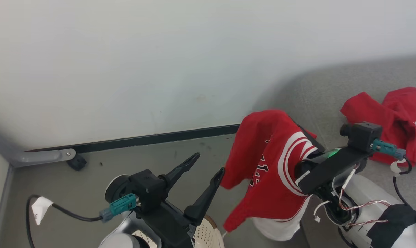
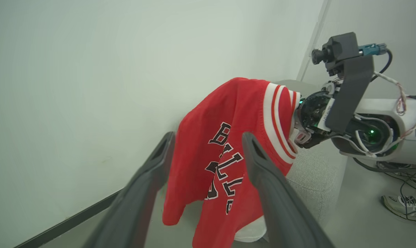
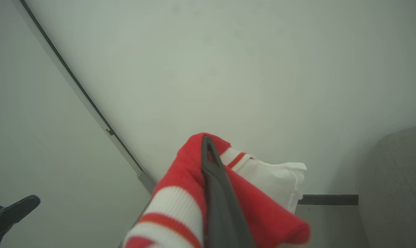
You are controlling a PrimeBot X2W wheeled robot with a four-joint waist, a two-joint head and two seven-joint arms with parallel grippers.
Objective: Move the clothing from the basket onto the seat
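A red jersey [image 1: 270, 165] with white trim and dark lettering hangs above the floor, draped over my right gripper [image 3: 208, 146], which is shut on it. In the head view the cloth covers that gripper's fingers. My left gripper [image 1: 209, 164] is open and empty, just left of the jersey [image 2: 228, 113] and apart from it. In the left wrist view the left gripper [image 2: 208, 139] frames the lettering between its spread fingers. A second red garment [image 1: 401, 113] lies on the grey seat [image 1: 314, 93] at the right. A piece of the cream perforated basket [image 1: 209, 236] shows at the bottom edge, below my left arm.
A pale wall with a dark baseboard [image 1: 152, 139] runs close behind. A grey bracket with a black caster [image 1: 77, 162] sits on the floor at the left. A person's shoe [image 2: 401, 206] stands on the floor beyond my right arm [image 2: 373, 127].
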